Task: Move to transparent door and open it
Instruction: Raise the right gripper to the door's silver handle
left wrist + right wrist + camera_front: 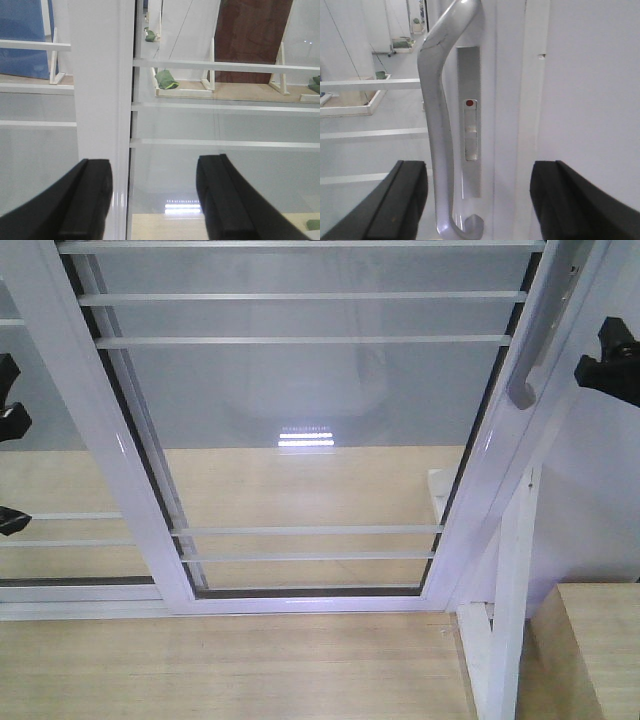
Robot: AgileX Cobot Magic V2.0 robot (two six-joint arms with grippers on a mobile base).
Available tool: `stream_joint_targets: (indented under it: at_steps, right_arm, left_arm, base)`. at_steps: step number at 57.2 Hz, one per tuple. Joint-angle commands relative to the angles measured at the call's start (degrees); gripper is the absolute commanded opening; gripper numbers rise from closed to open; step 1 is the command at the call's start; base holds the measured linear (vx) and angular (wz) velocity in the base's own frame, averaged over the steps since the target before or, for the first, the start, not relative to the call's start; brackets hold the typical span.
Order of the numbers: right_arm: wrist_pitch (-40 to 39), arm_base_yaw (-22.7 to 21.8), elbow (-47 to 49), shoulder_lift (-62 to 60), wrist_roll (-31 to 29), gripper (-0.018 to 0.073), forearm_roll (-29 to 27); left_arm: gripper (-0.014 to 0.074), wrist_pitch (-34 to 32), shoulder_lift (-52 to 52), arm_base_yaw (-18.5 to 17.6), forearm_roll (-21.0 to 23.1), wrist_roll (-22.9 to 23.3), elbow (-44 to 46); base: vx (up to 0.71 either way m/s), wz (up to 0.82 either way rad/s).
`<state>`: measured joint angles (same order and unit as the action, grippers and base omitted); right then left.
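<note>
Your right gripper (479,200) is hanging with its jaws spread wide and gripping nothing, its two matte black fingers (402,202) standing either side of the pull handle (437,125). That handle is showing as a smooth, pale-grey metal bar with a glossy sheen, bowed outward along its middle and curling back into the frame at both ends. It is sitting between your fingers, nearer the one on the left of the wrist view, with the small lock plate (470,130) and its red dot just behind it. The handle's long axis is running up and down the right stile of the transparent door (300,410), a clear glass panel in a shiny white frame crossed by thin horizontal bars (300,297). The door is filling the middle of the front view, above the pale wooden floor (230,670). Your left gripper (155,200) is likewise gaping, with a white upright (97,100) behind its left finger.
</note>
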<state>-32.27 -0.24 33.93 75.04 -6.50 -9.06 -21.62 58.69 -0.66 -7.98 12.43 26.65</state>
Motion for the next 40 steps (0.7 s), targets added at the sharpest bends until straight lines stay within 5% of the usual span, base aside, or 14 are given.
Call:
stream_joint_targets:
  at_steps: [1,8,40]
  right_arm:
    - [-10.75,-0.52,3.35,2.76,4.89,0.0465,6.49]
    - [-12.14,-0.52,8.33,9.42,9.45,0.0464,9.59]
    - [-9.85,-0.52,26.37,26.17,9.28,0.0463,11.33]
  left_arm:
    - [0.0499,-4.27,-0.76,0.05,0.3,0.57,1.97]
    - [0.0499,-4.27,-0.76,0.05,0.3,0.57,1.97]
    - [0.0499,-4.27,-0.76,0.05,0.3,0.52,1.97]
  base:
    - [0.0,0.0]
    - [0.0,0.0]
    - [0.0,0.0]
